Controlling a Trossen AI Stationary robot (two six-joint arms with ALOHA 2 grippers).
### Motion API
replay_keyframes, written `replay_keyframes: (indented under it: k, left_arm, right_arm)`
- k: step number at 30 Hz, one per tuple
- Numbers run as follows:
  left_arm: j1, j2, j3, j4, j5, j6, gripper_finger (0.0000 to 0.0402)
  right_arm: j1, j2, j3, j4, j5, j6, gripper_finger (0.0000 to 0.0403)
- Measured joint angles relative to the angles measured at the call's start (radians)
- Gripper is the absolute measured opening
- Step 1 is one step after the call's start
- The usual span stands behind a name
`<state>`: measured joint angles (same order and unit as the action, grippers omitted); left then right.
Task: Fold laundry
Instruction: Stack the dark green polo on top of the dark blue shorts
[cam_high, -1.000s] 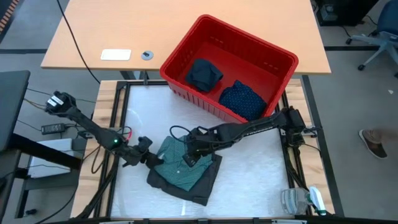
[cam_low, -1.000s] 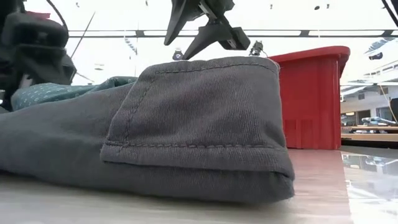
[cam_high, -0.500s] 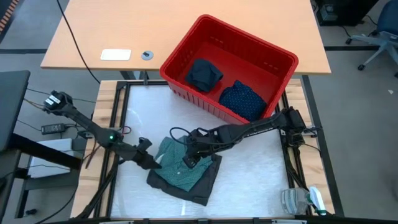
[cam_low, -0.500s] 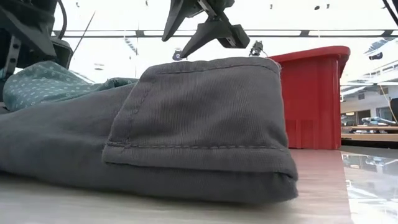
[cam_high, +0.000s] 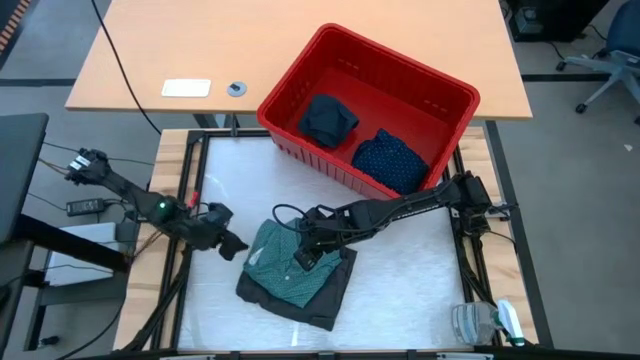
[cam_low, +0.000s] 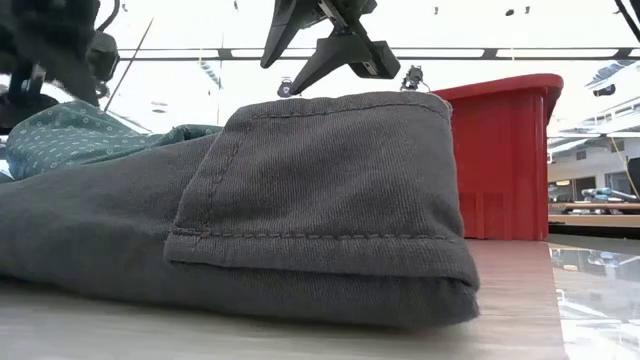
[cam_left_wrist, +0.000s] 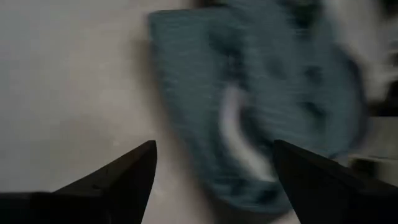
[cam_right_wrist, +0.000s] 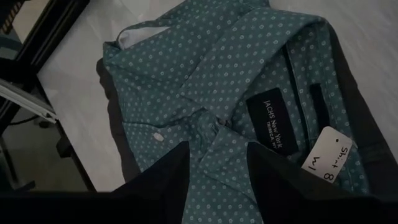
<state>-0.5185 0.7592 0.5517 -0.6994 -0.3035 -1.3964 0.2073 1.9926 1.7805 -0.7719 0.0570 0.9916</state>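
Observation:
A teal dotted collared shirt (cam_high: 283, 265) lies folded on a charcoal grey piece (cam_high: 318, 300), which rests flat on the white table mat. In the low view the grey piece (cam_low: 320, 200) fills the foreground and the shirt (cam_low: 70, 140) shows behind it. My right gripper (cam_high: 305, 255) stands over the shirt's collar area (cam_right_wrist: 217, 146), its fingers apart (cam_low: 310, 65). My left gripper (cam_high: 232, 245) is open, just left of the shirt and clear of it (cam_left_wrist: 214, 174). A plain dark piece (cam_high: 328, 118) and a navy dotted piece (cam_high: 390, 160) lie in the red basket (cam_high: 300, 70). My right gripper points slanting down at the shirt near its collar and label (cam_right_wrist: 273, 118), with nothing between its fingers. Whether the fingertips touch the cloth, I cannot tell.
The red basket (cam_low: 500, 160) stands at the table's far right. Behind the table is a wooden desk (cam_high: 300, 40) with a white slab (cam_high: 186, 88). A clear bottle (cam_high: 480, 322) lies at the near right corner. Bare mat (cam_high: 410, 275) shows right of the clothes.
My left gripper has drawn back from the shirt's left edge toward the table's left edge and has risen, staying open. The shirt's left part now lies a little higher than before. My right gripper has kept still.

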Motion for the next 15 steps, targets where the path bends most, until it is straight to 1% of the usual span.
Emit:
replay_keyframes:
  k: [1,3,8,10,15]
  left_arm:
    - [0.000,0.016,0.007,-0.031,-0.010,0.000,0.0324]
    - [0.000,0.049,-0.003,0.002,-0.014,-0.006,0.0325]
    - [0.000,0.132,-0.063,0.278,0.037,0.038,0.0325]
    - [0.000,0.162,-0.077,0.341,0.037,0.048,0.0325]
    - [0.020,0.241,-0.113,0.345,0.036,0.051,0.0325]
  right_arm:
    - [0.000,0.000,0.000,0.000,-0.002,0.000,0.0167]
    - [0.000,0.000,0.000,0.000,-0.006,-0.001,0.0167]
    - [-0.006,0.001,0.000,0.000,-0.007,-0.004,0.0167]
    - [-0.009,0.001,0.000,0.000,-0.007,-0.004,0.0167]
    - [-0.020,0.001,0.000,0.000,-0.058,-0.007,0.0167]
